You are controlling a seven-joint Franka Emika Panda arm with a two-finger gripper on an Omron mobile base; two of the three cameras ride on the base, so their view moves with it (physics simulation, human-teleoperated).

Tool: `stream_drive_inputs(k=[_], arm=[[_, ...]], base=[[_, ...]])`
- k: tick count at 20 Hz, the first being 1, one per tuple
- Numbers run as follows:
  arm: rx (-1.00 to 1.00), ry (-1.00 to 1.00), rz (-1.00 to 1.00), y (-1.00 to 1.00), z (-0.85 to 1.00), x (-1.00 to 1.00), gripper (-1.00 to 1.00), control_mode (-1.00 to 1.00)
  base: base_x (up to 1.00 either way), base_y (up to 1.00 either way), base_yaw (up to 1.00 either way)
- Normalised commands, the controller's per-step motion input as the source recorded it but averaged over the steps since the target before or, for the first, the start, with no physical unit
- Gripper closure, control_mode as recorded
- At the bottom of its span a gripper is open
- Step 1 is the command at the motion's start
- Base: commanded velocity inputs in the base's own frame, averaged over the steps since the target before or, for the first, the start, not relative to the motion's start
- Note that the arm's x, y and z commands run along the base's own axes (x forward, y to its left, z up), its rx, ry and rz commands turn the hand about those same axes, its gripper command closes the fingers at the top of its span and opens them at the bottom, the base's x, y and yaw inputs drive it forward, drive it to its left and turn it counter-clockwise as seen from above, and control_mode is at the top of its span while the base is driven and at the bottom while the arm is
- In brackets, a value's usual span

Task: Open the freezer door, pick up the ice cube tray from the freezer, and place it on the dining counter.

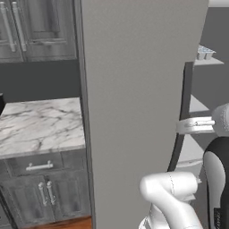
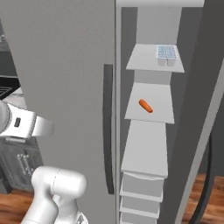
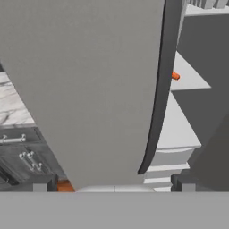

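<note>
Facing the freezer door [image 3: 89, 89], the hand [image 3: 114, 187] is seen with fingers spread, empty; the ice cube tray [image 2: 166, 53] lies upper right, long axis running depthwise.

1 ice cube tray [image 2: 167, 52], 1 orange item [image 2: 145, 106], 1 freezer door [image 1: 134, 103].

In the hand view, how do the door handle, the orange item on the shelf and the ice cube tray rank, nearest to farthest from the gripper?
1. The door handle: just beyond the gripper, on the freezer door.
2. The orange item: middle shelf, inside the freezer.
3. The ice cube tray: top shelf, farthest.
</note>
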Motion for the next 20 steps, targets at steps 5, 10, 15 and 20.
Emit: stream_drive_inputs(k=[5, 10, 15, 20], arm=[[0.00, 0.00, 0.00, 0.00, 0.00, 0.00, -1.00, 1.00], [0.00, 0.00, 0.00, 0.00, 0.00, 0.00, -1.00, 1.00], [0.00, 0.00, 0.00, 0.00, 0.00, 0.00, -1.00, 1.00], [0.00, 0.00, 0.00, 0.00, 0.00, 0.00, -1.00, 1.00]], base=[[0.00, -0.43, -0.06], [0.02, -0.41, -0.17], [0.00, -0.30, -0.27], [0.04, -0.23, -0.25]])
